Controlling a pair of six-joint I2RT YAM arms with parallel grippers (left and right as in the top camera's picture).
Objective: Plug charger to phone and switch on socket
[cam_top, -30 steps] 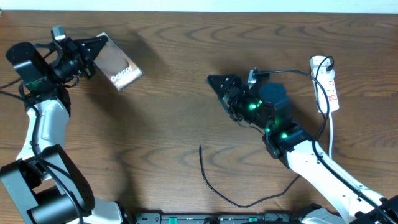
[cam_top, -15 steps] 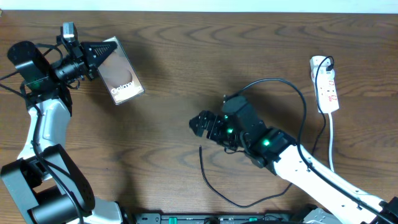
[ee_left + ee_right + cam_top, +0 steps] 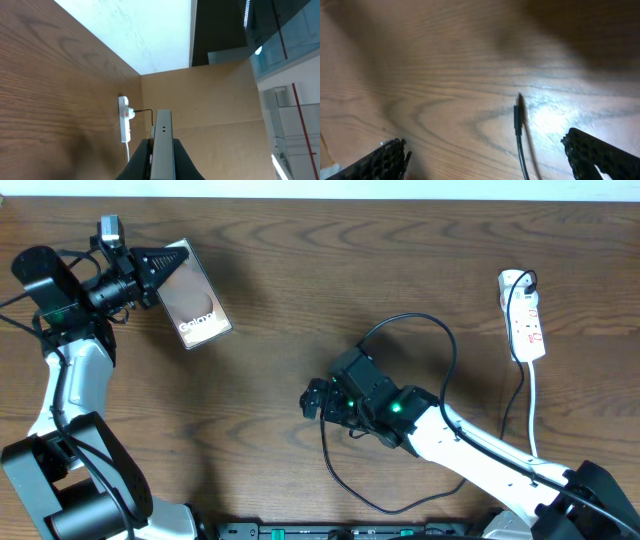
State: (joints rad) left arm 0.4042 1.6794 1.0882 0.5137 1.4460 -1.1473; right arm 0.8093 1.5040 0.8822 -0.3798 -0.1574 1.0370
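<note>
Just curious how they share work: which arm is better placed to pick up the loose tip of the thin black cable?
Right. The open right gripper hovers over the tip of the thin black charger cable, while the left gripper is shut on the dark glossy phone.

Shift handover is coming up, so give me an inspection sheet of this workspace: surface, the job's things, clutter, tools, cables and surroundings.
Surface: brown wood-grain table.
Job's things: phone held raised at the left; charger tip lying loose on the table, not in the phone; socket at the right, black plug apparently in its far end.
Clutter: nothing seen.
Grippers: left tool shut on the phone; right tool open over the charger tip, not touching it.
Cables: white cord runs from the socket toward the near edge; robot cable loops beside the right arm.
Surroundings: pale wall beyond the far edge.
</note>
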